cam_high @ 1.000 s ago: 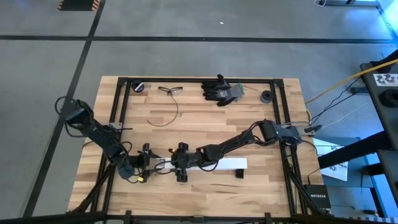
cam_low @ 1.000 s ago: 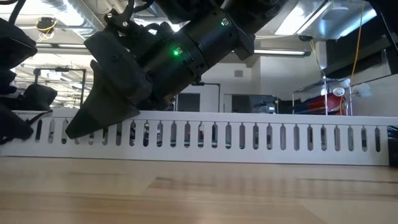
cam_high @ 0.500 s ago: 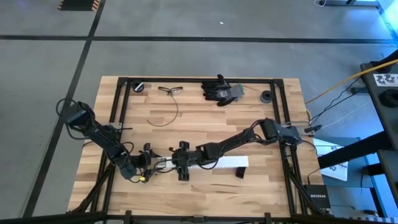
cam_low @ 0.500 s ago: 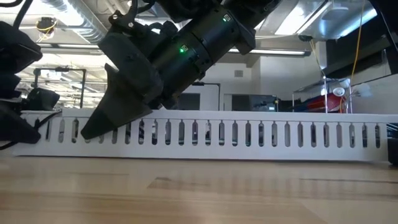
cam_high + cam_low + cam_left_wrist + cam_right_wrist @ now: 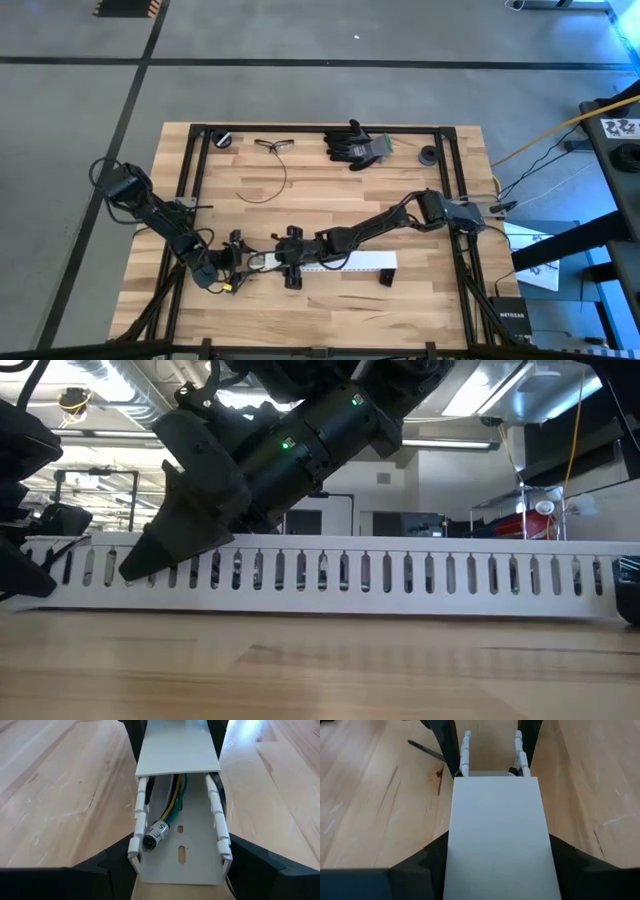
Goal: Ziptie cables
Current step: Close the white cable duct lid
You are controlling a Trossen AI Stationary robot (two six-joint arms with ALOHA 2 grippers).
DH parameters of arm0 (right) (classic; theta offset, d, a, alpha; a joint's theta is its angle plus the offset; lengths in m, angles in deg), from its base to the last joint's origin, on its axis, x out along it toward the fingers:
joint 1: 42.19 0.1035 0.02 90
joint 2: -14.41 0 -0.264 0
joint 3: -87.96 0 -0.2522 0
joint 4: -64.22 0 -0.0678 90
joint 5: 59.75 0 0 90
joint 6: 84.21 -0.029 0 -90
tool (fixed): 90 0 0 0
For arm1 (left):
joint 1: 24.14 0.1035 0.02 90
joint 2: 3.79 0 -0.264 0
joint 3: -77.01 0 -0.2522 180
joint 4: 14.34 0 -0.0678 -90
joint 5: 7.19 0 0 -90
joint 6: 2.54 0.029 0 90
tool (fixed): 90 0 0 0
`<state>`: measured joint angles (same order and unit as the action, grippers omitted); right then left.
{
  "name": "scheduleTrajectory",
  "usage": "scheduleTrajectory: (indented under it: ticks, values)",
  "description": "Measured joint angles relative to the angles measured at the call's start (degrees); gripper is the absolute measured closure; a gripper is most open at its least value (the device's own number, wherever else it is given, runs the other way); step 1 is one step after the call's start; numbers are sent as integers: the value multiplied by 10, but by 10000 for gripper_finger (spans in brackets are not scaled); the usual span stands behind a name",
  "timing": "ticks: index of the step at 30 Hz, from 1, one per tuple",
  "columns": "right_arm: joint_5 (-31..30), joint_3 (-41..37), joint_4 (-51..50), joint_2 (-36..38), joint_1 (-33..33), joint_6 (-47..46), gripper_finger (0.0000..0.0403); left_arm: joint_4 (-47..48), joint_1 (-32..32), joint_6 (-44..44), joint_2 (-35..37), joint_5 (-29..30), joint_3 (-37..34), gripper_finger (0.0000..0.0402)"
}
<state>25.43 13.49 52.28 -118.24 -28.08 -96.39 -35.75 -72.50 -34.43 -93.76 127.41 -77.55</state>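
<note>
A white slotted duct [image 5: 360,262] lies along the near part of the table, resting on its flat bottom. A flat white cover [image 5: 495,835] sits on most of its length. Its open left end [image 5: 180,845] shows the cables [image 5: 172,807], yellow, green and dark wires ending in a labelled plug [image 5: 155,836]. My left gripper [image 5: 240,266] is at that end and my right gripper [image 5: 291,262] stands over the duct just right of it. Both are shut on the duct. One black ziptie [image 5: 265,185] lies looped on the wood farther back. A thin dark strip [image 5: 426,751] lies beside the duct. My left gripper holds the duct's open left end [image 5: 137,855] between its two fingers, one outside each slotted side wall. It slants down from the table's left, along the duct, which stays flat on the table. My right gripper straddles the covered duct near the cover's left end [image 5: 470,820], one finger [image 5: 165,545] down each side. It slants down from the right, with the duct on the table.
Black gloves [image 5: 355,145], safety glasses [image 5: 273,145] and two small black round parts [image 5: 222,139] [image 5: 428,155] lie along the far edge. A small black piece [image 5: 384,280] sits just near of the duct. Black frame rails [image 5: 195,190] border the tabletop. Bare wood lies between duct and far items.
The duct and my right gripper slid a little toward the table's right, then back toward the left. My left gripper kept its hold; my right gripper closed on the duct.
</note>
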Motion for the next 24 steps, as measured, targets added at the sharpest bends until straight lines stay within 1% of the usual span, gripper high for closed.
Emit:
scheduleTrajectory:
  ticks: [5,9,12,18,20,24]
  values:
    - [11,3,33,-13,-4,-1,197,1,0,0,0,-4,0,164]
    - [12,10,31,-18,-3,2,196,0,0,0,0,-7,0,164]
    - [13,12,26,-18,-3,3,188,0,0,-5,-1,-7,0,164]
    - [30,17,-15,-17,-3,-12,136,-1,1,-4,-1,1,1,164]
    - [45,17,-44,-10,-4,-14,116,0,1,-4,-1,1,1,164]
    - [53,15,-101,10,-3,-24,87,0,1,-5,-1,2,1,164]
